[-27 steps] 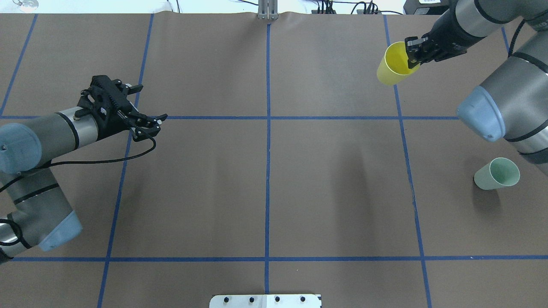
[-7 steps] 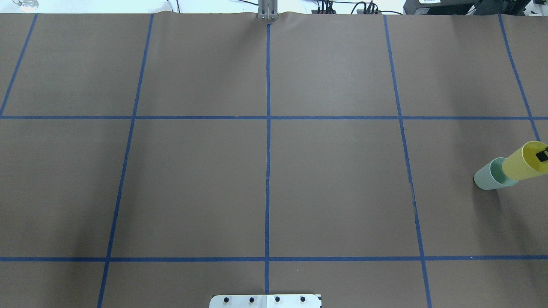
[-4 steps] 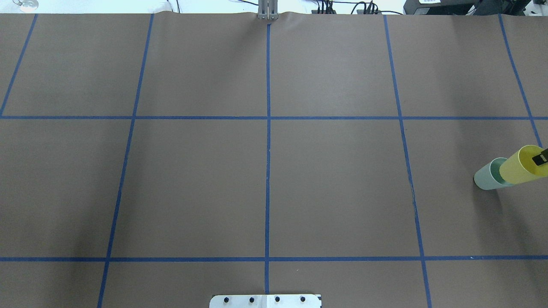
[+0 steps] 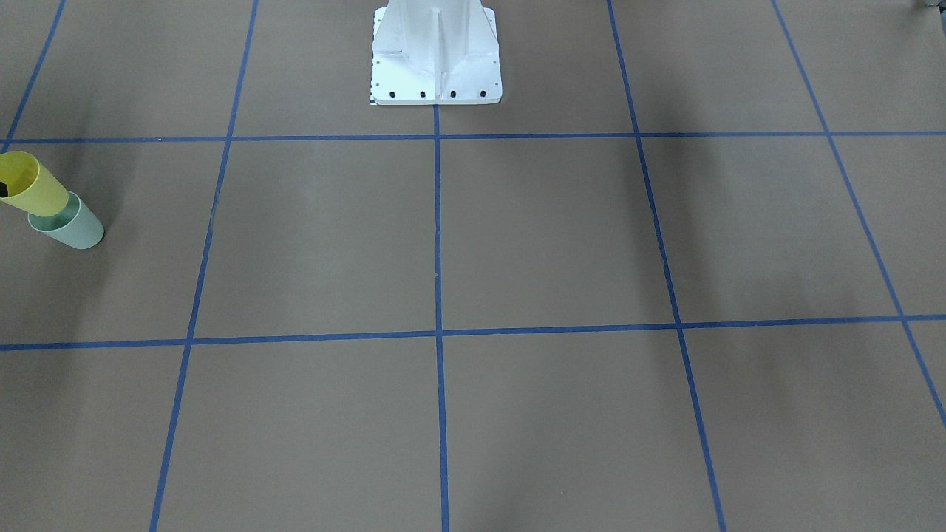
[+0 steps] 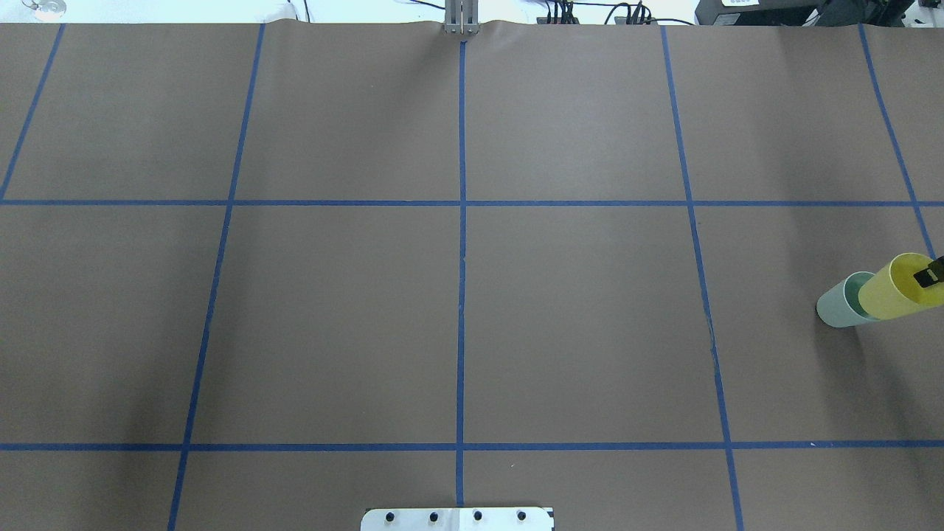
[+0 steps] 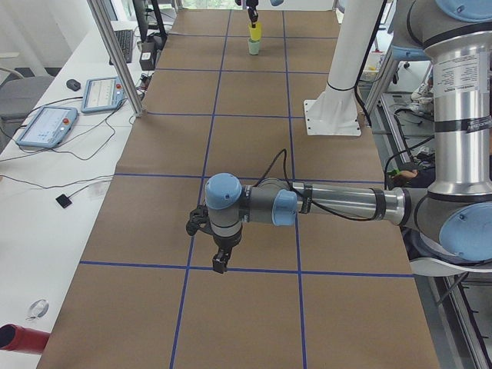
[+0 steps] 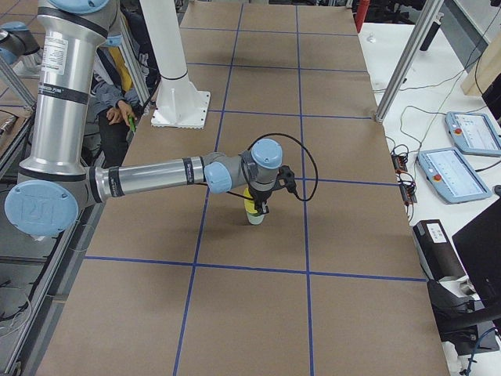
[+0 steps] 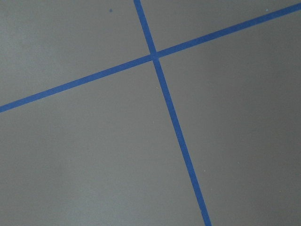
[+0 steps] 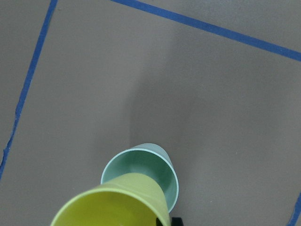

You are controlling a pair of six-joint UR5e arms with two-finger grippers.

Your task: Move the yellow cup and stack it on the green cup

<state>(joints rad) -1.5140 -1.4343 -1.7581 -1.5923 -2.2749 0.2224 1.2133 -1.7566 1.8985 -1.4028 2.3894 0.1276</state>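
The yellow cup (image 5: 892,291) hangs about upright at the table's right edge, its base in the mouth of the pale green cup (image 5: 837,306), which stands upright on the brown mat. My right gripper (image 5: 934,274) holds the yellow cup by its rim; one black finger shows inside it. The right wrist view looks down on the yellow cup (image 9: 117,202) over the green cup (image 9: 141,165). In the front-facing view the yellow cup (image 4: 33,188) and the green cup (image 4: 74,227) sit at the far left. My left gripper (image 6: 219,265) hovers low over the mat near the table's left end; I cannot tell whether it is open.
The white robot base (image 4: 436,55) stands at mid-table on the robot's side. Blue tape lines (image 5: 461,203) grid the mat. Side benches carry tablets (image 6: 46,123) and cables. A person (image 7: 117,94) sits by the base.
The right gripper carried the yellow cup from the far right corner to the green cup and lowered it slightly in the last second. The left arm has left the overhead view.
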